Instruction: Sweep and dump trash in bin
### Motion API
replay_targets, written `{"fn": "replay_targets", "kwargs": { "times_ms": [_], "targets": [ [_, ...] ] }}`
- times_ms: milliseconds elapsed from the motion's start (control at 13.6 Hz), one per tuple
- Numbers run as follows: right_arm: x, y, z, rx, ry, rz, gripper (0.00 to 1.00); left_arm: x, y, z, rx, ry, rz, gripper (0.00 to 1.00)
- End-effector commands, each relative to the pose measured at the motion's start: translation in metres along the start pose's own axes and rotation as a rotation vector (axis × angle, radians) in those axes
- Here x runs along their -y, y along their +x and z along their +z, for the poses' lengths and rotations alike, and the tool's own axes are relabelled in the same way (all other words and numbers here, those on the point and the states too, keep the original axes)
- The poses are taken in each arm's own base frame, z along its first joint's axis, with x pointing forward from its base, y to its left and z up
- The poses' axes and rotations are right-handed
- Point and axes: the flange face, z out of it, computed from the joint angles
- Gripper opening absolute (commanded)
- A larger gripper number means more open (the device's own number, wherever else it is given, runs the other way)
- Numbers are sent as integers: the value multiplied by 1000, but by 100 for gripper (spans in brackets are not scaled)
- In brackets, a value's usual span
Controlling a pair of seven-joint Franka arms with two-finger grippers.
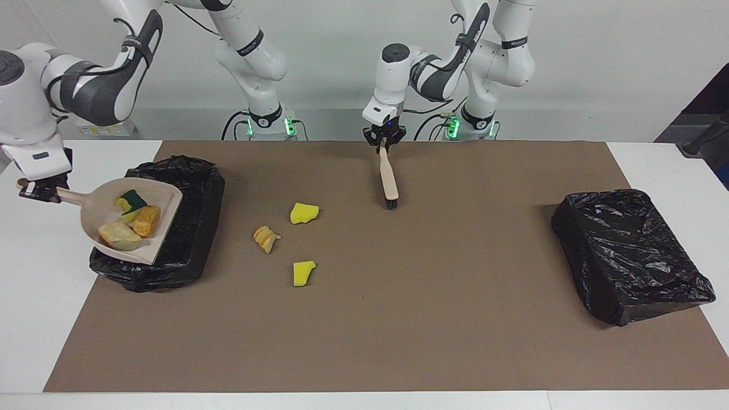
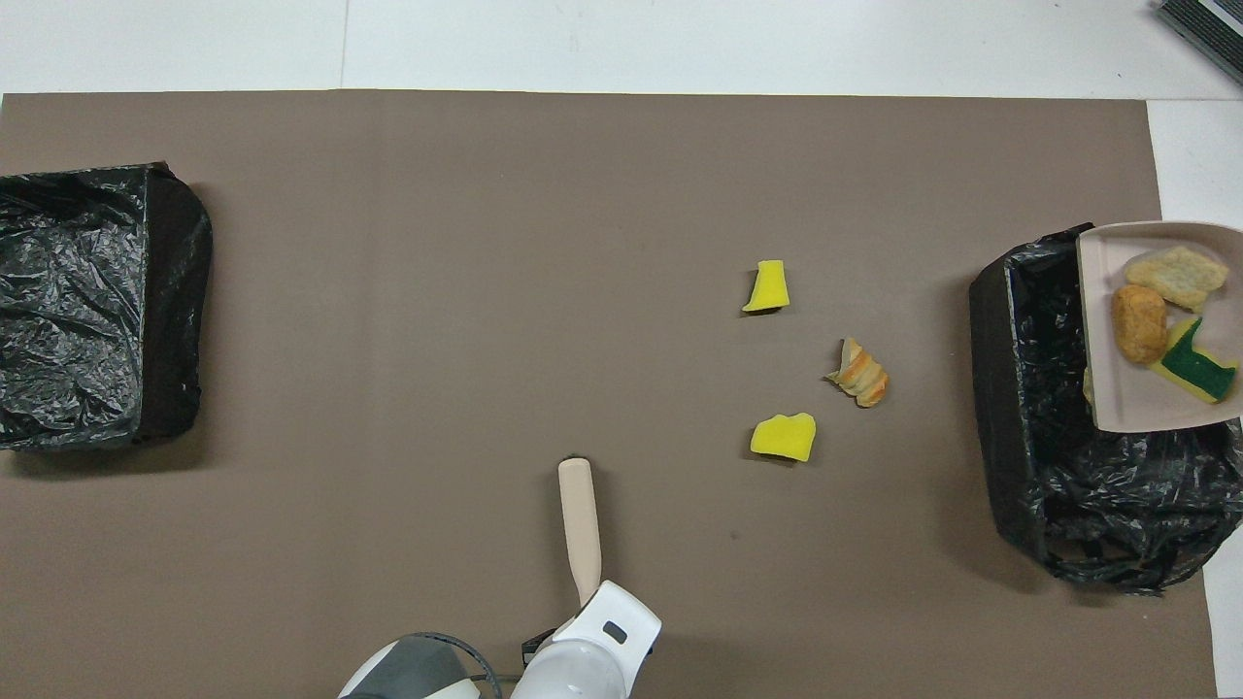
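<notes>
The dustpan [image 1: 136, 219] carries three scraps, a green-and-yellow sponge [image 1: 130, 203], a brown lump [image 1: 147, 220] and a pale bread-like piece [image 1: 119, 236], and it hangs over the open black-lined bin [image 1: 196, 228] at the right arm's end of the tabletop [image 1: 364, 341]. Its handle runs out from the bin toward the right hand [image 1: 40, 192], which is clenched on the handle's end, and its open lip points in over the bin, so the dump looks to turn on tipping that lip downward. Three more scraps lie on the brown mat between this bin and the brush [image 1: 389, 177]: a yellow sponge chunk [image 1: 304, 213] nearest the robots, a striped tan-orange piece [image 1: 266, 238] closest to the bin, and a second yellow chunk [image 1: 302, 273] farthest from the robots. The left hand [image 1: 384, 143] grips the brush's handle near the robots' edge of the mat, the brush's long axis pointing away from the robots with the bristles down at the mat, well apart from the scraps. A second black-bagged bin [image 1: 629, 253] sits at the left arm's end.
</notes>
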Motion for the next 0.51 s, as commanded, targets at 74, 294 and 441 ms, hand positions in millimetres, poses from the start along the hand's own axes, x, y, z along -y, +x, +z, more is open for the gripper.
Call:
{"fn": "replay_targets", "kwargs": {
  "times_ms": [74, 294, 441],
  "targets": [
    [15, 21, -2, 94, 10, -83, 0, 4, 6, 7, 0, -6, -35, 92],
    [25, 29, 4, 109, 17, -108, 0, 12, 59, -25, 31, 31, -124, 100],
    [40, 43, 12, 110, 1, -135, 0, 24, 99, -53, 47, 43, -164, 100]
  ]
}}
